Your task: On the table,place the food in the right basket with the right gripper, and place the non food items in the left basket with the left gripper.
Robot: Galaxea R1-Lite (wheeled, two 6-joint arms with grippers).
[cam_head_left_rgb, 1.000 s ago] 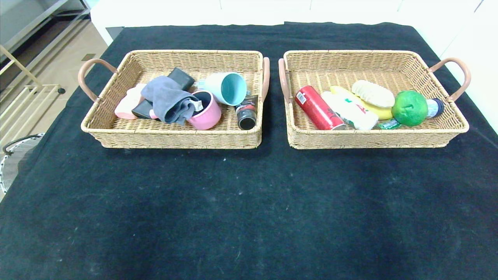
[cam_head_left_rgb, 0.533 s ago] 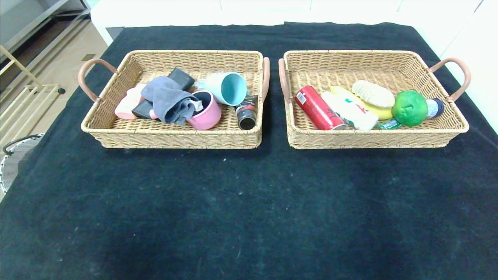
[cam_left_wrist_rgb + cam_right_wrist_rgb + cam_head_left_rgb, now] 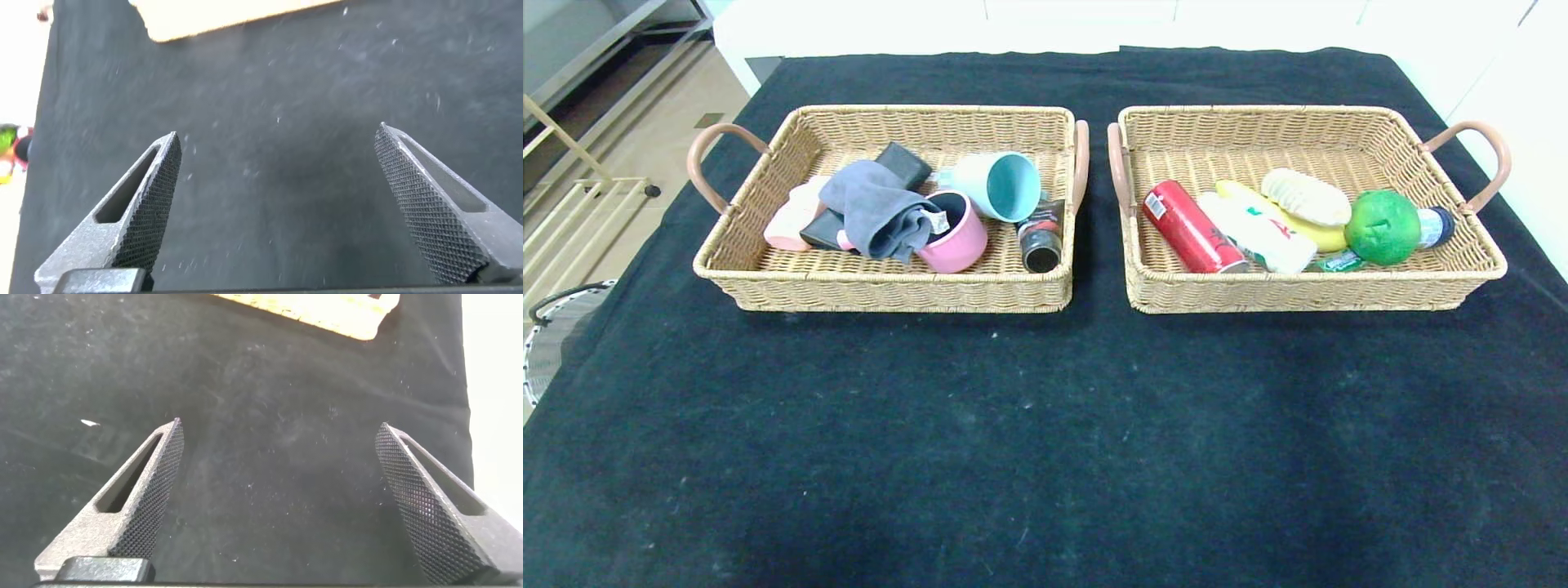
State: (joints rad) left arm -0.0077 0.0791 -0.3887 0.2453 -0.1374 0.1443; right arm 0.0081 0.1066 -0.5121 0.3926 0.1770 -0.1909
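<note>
On the tabletop (image 3: 1045,425), the food, red can (image 3: 1191,227) and lime (image 3: 1382,226), lies in the right basket (image 3: 1307,290); what looks like bread (image 3: 1305,196) too. Left end effector (image 3: 278,159) and right end effector (image 3: 279,449) hang spread over bare cloth.

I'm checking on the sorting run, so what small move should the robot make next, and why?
Probably none beyond keeping both arms parked. The table shows only bare black cloth in front of the baskets. The can and lime lie in the right basket; mugs and a cloth fill the left basket. The left gripper and right gripper are open, holding nothing.
</note>
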